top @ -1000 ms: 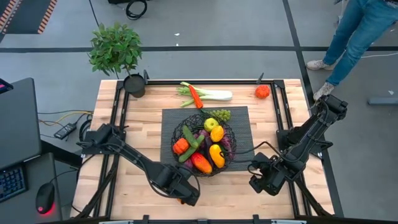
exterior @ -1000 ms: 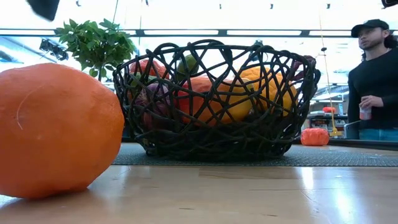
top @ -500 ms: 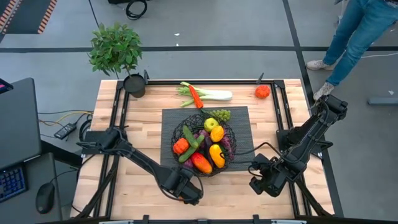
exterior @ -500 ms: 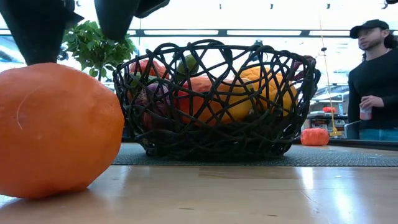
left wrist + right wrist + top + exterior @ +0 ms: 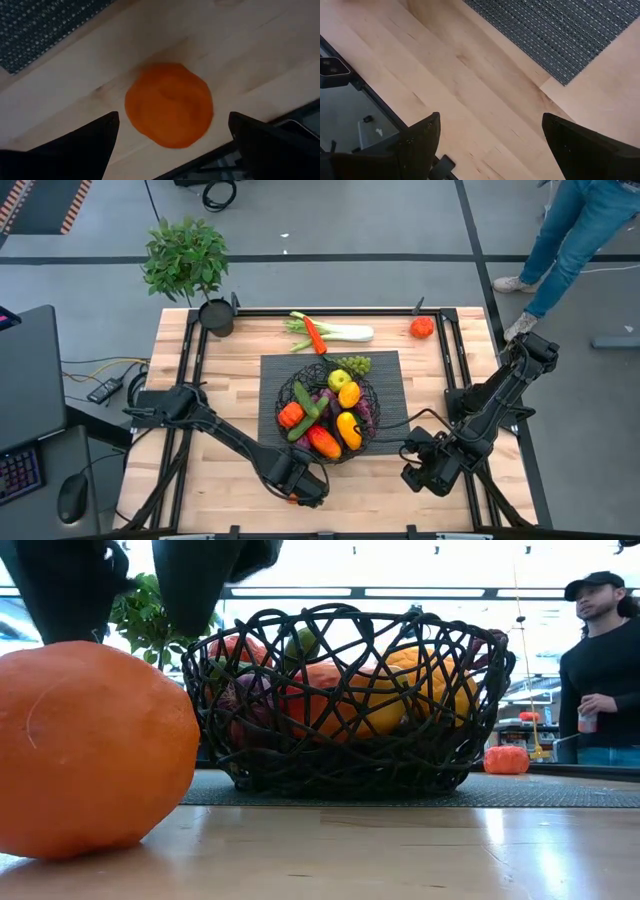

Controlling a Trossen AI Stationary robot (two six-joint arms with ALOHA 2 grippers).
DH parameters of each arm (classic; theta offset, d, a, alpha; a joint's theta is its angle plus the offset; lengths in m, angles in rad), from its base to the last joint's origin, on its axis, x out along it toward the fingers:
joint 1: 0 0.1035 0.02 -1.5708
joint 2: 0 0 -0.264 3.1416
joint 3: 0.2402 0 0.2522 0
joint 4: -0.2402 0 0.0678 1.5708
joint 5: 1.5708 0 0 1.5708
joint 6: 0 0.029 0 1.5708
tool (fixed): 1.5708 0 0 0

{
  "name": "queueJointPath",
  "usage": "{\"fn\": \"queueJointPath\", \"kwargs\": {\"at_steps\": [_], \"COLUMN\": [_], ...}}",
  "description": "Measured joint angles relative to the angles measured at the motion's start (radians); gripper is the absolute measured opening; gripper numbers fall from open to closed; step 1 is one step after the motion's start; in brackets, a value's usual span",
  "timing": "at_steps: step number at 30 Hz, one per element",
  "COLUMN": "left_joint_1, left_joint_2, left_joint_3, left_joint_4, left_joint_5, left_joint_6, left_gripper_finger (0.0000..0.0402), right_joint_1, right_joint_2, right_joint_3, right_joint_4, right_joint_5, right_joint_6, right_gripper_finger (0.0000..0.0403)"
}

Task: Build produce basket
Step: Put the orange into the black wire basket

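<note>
The left gripper (image 5: 303, 489) sits right over the orange (image 5: 169, 104) at the table's near edge, jaws spread wide, one dark finger (image 5: 65, 585) on each side of the fruit and nothing gripped. In the left wrist view the orange lies between the fingers on bare wood; it is round, so no long axis to call.

The basket (image 5: 330, 408) stands on the dark mat (image 5: 385, 370) mid-table, upright, rim up, holding a yellow pepper (image 5: 349, 430), a red pepper (image 5: 322, 442), a green apple (image 5: 339, 379), a cucumber (image 5: 303, 402) and purple eggplant pieces. The cucumber runs diagonally across the bowl. Green grapes (image 5: 356, 364) rest at the basket's far rim.

Behind the mat, the leek (image 5: 340, 332) lies with its long axis across the table, leafy end towards the left arm's side, a carrot (image 5: 315, 335) crossing it at an angle. A tomato (image 5: 421, 328) sits at the far right corner.

The right gripper (image 5: 420, 475) hovers over bare wood near the mat's corner, jaws apart, empty.
</note>
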Motion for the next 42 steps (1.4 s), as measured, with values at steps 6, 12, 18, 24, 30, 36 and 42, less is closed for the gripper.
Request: {"fn": "queueJointPath", "kwargs": {"at_steps": [6,12,18,24,30,36,42], "left_joint_1": [0.002,0.004,0.005,0.004,0.011,0.011,0.005], "left_joint_2": [0.04,0.069,0.077,0.086,0.058,0.054,0.027], "left_joint_3": [-0.001,0.002,0.002,0.003,-0.003,-0.003,0.024], "left_joint_4": [0.013,0.026,0.032,0.031,0.029,0.031,0.027], "left_joint_5": [0.039,0.056,0.057,0.064,0.07,0.101,0.133], "left_joint_6": [0.035,0.051,0.077,0.09,0.089,0.085,0.101], "left_gripper_finger": [0.0383,0.0382,0.0382,0.0371,0.034,0.0328,0.0328], "right_joint_1": [0.0,0.0,0.004,0.006,0.008,0.008,0.008], "right_joint_2": [0.0,0.001,0.001,0.001,0.001,0.001,0.001], "right_joint_3": [0.0,0.0,0.0,0.0,0.0,0.0,0.0], "right_joint_4": [0.002,0.003,0.003,-0.001,-0.008,-0.026,-0.026], "right_joint_5": [0.0,-0.006,-0.008,-0.01,-0.01,-0.01,-0.011], "right_joint_6": [0.0,0.0,0.0,0.0,-0.003,-0.004,-0.005], "right_gripper_finger": [0.0352,0.0352,0.0352,0.0352,0.0352,0.0352,0.0352]}}
